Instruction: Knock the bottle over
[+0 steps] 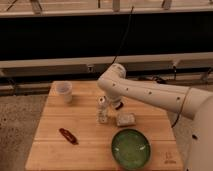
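Bottle (pixel 102 112): upright near middle of wooden table (pixel 47 152), just left of pale blocky item (pixel 125 119), well apart from translucent cup (pixel 64 92) and red oblong (pixel 68 135). Looks slim, tall for its base, probably light plastic, stiff enough, not fragile. Should tip easily, may roll once down. No need to take hold. Best contact judged high up, at cap or neck, with a sideways push; low contact likely just slides it across the wood.

Gripper (pixel 114 103): low over table, just right of bottle's top, fingers pressed together, pinching nothing. Contact with bottle unclear. Arm enters from right, bends at a raised elbow behind bottle, forearm angled down toward it. Green bowl (pixel 131 148) in front, clear of the likely fall path if pushed left.
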Controlling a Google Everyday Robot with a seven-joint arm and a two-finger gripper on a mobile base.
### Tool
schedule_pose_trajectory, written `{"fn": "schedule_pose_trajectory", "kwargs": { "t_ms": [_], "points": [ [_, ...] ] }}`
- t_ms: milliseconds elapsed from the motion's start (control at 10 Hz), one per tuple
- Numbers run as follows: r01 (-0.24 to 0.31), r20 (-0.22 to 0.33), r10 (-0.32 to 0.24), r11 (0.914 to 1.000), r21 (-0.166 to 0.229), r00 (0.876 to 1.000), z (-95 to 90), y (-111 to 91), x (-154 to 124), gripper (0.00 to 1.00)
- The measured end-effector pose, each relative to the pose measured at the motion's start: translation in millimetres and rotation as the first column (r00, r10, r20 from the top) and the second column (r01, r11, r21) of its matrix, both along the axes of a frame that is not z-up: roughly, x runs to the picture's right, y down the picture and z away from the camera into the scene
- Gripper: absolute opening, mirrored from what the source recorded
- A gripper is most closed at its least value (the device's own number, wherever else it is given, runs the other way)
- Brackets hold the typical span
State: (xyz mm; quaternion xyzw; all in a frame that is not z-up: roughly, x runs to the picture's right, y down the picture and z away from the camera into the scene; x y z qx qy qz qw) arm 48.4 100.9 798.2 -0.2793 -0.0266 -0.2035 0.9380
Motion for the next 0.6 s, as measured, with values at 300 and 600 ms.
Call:
{"fn": "schedule_pose_trajectory", "kwargs": {
  "t_ms": [300, 600],
  "points": [
    [0.060, 0.061, -0.060, 0.9982, 0.000, 0.996, 0.7, 3, -38, 0.00],
    [0.094, 0.097, -0.094, 0.9956, 0.003, 0.991, 2.4, 4, -47, 0.00]
  ]
}}
